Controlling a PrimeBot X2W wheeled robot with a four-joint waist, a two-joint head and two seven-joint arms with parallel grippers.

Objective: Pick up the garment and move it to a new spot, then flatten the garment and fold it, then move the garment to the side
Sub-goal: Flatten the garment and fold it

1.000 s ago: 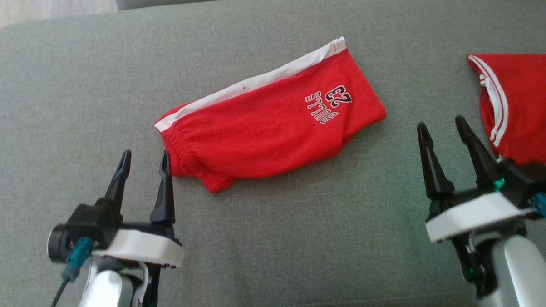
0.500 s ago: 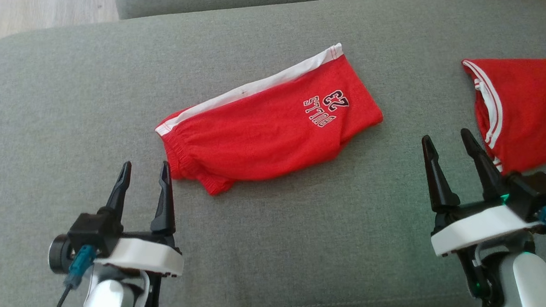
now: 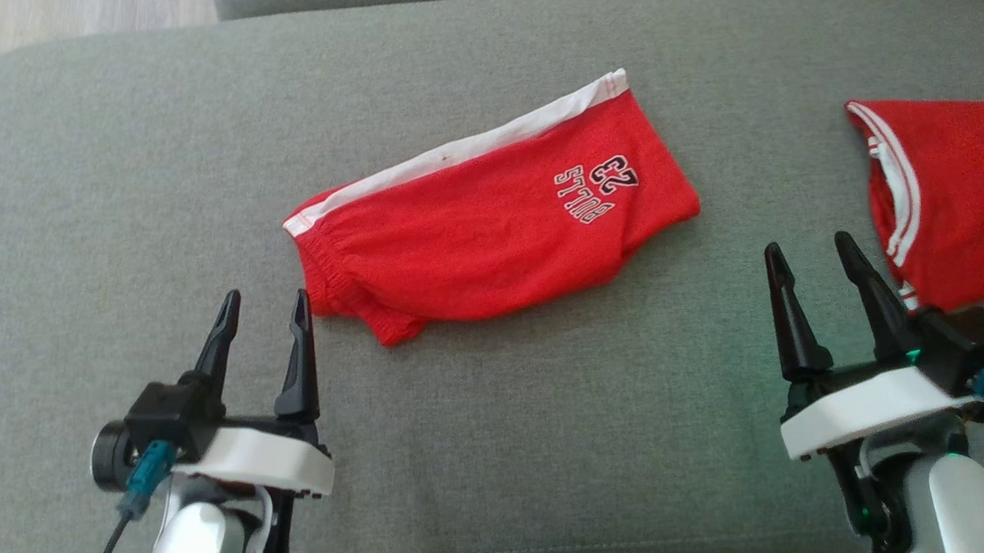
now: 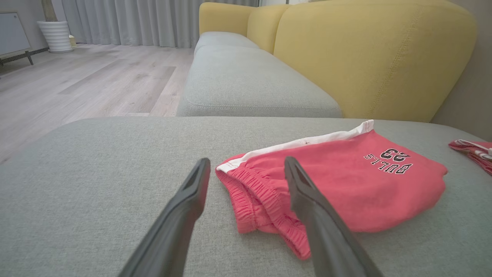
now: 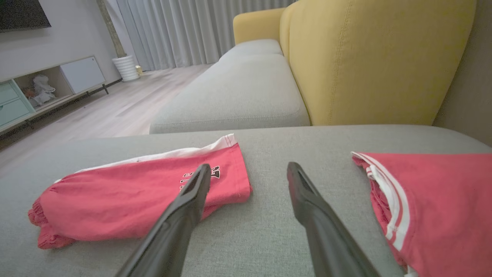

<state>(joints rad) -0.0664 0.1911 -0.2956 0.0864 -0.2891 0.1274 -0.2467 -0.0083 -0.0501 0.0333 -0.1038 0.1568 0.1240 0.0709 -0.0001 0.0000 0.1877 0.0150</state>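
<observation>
Ahead, in wrist views — yellow backrest (image 4: pixel 376 57) beyond red shorts (image 4: pixel 365 192)

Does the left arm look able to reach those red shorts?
Probably yes: the open left gripper sits right beside the red shorts, waistband end nearest, with only bare cushion between.

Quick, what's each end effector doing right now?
Left end effector: open, holding nothing.
Right end effector: open, holding nothing.
</observation>
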